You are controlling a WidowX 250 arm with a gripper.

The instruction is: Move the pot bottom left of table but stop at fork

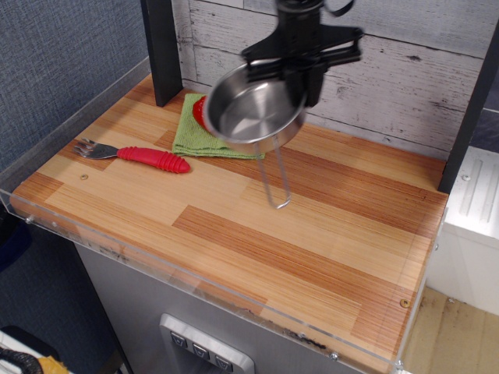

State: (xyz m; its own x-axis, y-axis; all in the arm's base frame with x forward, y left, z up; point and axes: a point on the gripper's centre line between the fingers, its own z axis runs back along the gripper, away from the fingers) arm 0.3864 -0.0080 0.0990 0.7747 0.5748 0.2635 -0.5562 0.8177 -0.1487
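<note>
We see the table (327, 234) first, a big top of light and reddish-brown wood stripes with a clear plastic rim around it. Above its back part hangs the black gripper (300, 66). It comes down from the top edge, and its fingers are closed on the right rim of the pot (251, 109).

The pot is shiny and round, and it is up in the air, not touching the wood. It tilts so that we look right into it, and we see nothing inside, only bright metal. Its thin wire handle hangs down toward the table.

Under the pot, at the back left, a green cloth (204, 136) lies flat. A bit of something red (199, 111) sits on the cloth, but the pot hides most of it, so we cannot tell what it is.

The fork (132, 153) lies on the left side of the table, well apart from the pot. Its red handle points toward the middle, and its silver tines point to the left edge.
</note>
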